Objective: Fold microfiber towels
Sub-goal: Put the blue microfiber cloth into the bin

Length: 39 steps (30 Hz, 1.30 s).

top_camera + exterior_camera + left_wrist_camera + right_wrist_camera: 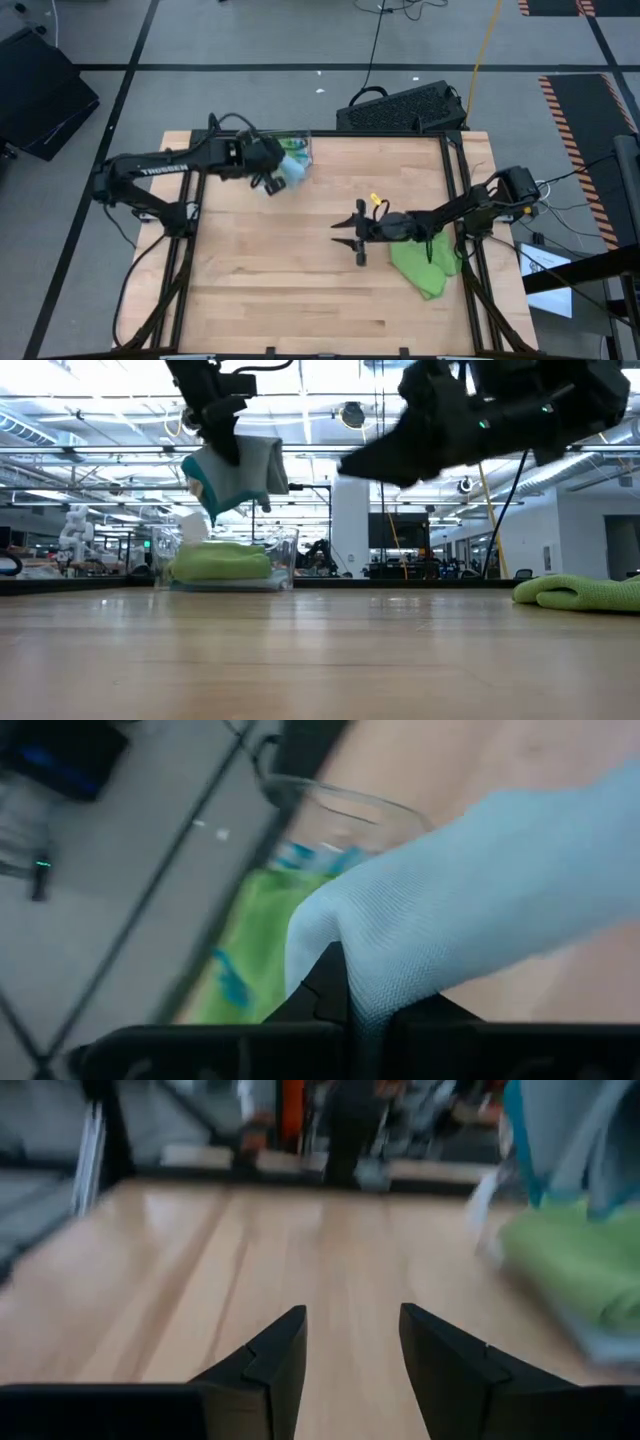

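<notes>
The left gripper (228, 448) holds a light blue towel (240, 478) above the clear tray (283, 560), while the right gripper (352, 1355) hangs open over the table (300, 280).

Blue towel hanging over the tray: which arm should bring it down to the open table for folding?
Left, most likely. The left gripper is already shut on the blue towel, holding it above the clear tray. The right gripper is open and empty near mid-table, beside the green towel.

Light blue towel (296, 170), lime green towel (425, 265), pale wood table (280, 270)
</notes>
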Available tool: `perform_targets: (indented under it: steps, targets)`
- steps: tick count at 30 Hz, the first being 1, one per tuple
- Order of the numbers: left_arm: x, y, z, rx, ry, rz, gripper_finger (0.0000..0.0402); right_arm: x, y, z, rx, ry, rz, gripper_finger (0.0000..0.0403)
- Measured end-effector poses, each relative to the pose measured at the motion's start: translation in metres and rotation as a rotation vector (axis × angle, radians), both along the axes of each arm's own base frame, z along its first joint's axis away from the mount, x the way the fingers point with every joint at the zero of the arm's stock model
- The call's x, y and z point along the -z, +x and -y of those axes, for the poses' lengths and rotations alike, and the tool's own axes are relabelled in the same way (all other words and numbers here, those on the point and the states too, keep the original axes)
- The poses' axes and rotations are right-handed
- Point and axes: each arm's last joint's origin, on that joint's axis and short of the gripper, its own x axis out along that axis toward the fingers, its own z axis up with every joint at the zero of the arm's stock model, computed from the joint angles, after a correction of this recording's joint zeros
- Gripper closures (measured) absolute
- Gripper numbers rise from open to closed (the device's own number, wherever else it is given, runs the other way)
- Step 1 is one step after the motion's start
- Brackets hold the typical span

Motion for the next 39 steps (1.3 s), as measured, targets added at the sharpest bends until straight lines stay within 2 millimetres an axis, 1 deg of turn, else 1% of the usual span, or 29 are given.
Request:
perform_targets:
  steps: [3,6,8,12,15,18,22,24,29,34,39]
  targets:
    - [-0.006,-0.004,-0.018,-0.036,0.046,-0.001,0.0389,-0.016,0.007,0.014,0.080,0.011,0.129,0.0248]
    - [-0.007,-0.008,-0.033,-0.069,0.069,-0.001,0.0389,-0.033,0.019,0.034,0.161,0.018,0.209,0.0251]
    - [-0.007,-0.010,-0.040,-0.082,0.077,-0.008,0.0392,-0.044,0.028,0.049,0.194,0.021,0.219,0.0259]
    - [-0.005,-0.012,-0.053,-0.074,0.051,-0.010,0.0392,-0.063,0.056,0.076,0.161,0.055,0.225,0.0279]
    - [-0.005,-0.015,-0.058,-0.066,0.020,0.015,0.0388,-0.067,0.082,0.090,0.132,0.053,0.213,0.0294]
    - [-0.005,-0.017,-0.062,-0.075,0.011,0.014,0.0387,-0.066,0.107,0.104,0.154,0.051,0.186,0.0307]
    - [-0.005,-0.019,-0.066,-0.071,0.011,0.007,0.0392,-0.059,0.134,0.120,0.192,0.062,0.175,0.0318]
    - [-0.005,-0.019,-0.066,-0.059,0.007,0.005,0.0392,-0.056,0.144,0.127,0.241,0.061,0.178,0.0322]
    - [-0.005,-0.019,-0.067,-0.043,0.001,0.008,0.0389,-0.050,0.160,0.141,0.305,0.117,0.150,0.0328]
    - [-0.005,-0.020,-0.068,-0.030,0.011,-0.004,0.0392,-0.053,0.159,0.146,0.452,0.184,0.176,0.0325]
    - [-0.005,-0.019,-0.068,-0.029,0.011,-0.004,0.0390,-0.051,0.153,0.156,0.476,0.214,0.096,0.0322]
